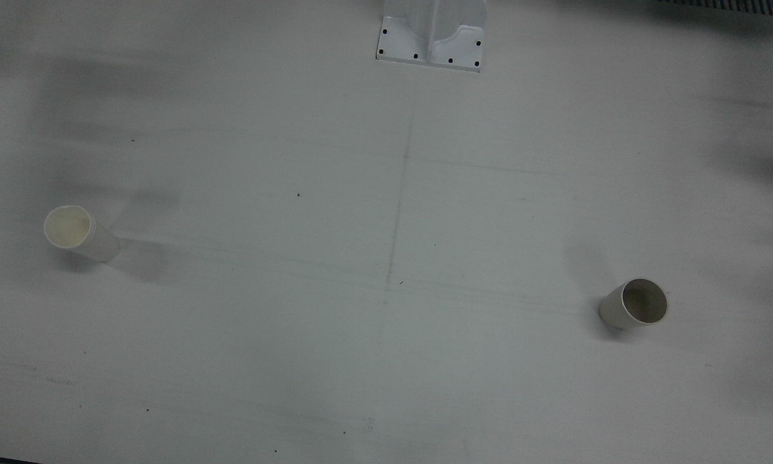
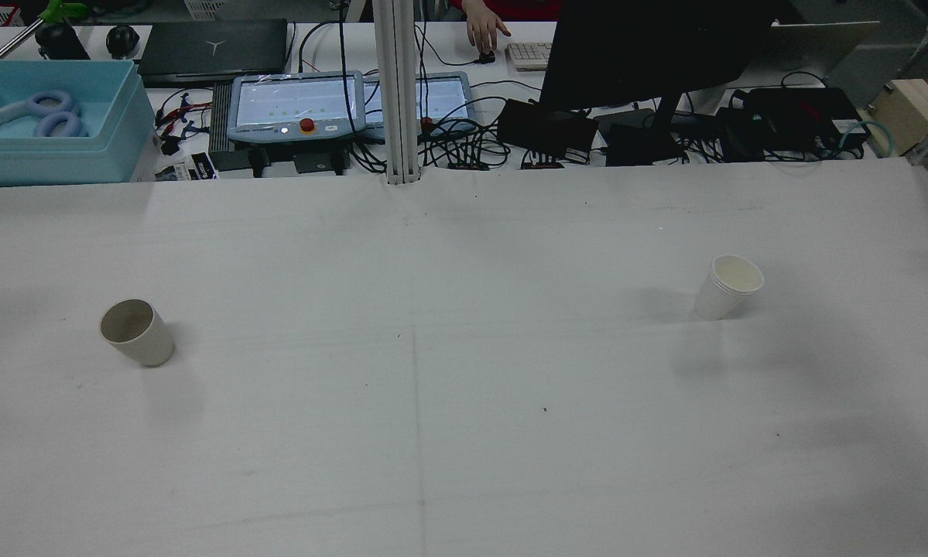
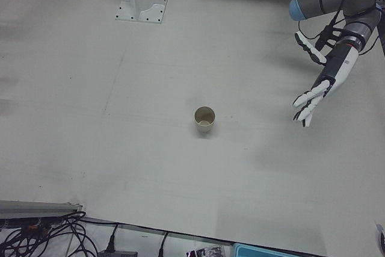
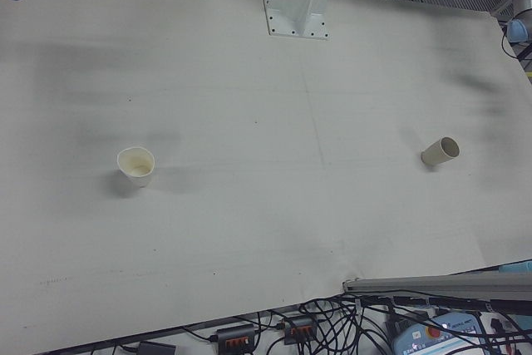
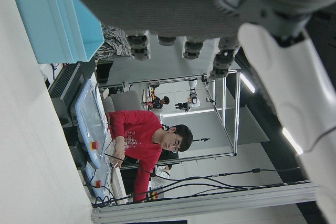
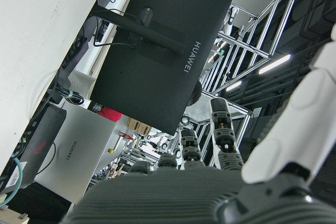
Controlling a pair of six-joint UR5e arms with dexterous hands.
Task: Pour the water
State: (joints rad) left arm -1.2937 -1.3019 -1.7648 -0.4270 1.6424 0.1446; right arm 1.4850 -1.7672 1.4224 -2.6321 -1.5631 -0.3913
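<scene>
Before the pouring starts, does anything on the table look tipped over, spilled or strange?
Nothing stands out. Both paper cups, one on the robot's left and one on its right, stand upright and far apart on the white table, with no spill visible. The left hand hovers open.

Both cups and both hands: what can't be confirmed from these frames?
- Water level in either cup: left cup and right cup are too small and pale inside.
- Right hand: shown only in its own view, close up and cut off; its pose is unclear.
- Left hand: open, in the left-front view and its own.
</scene>
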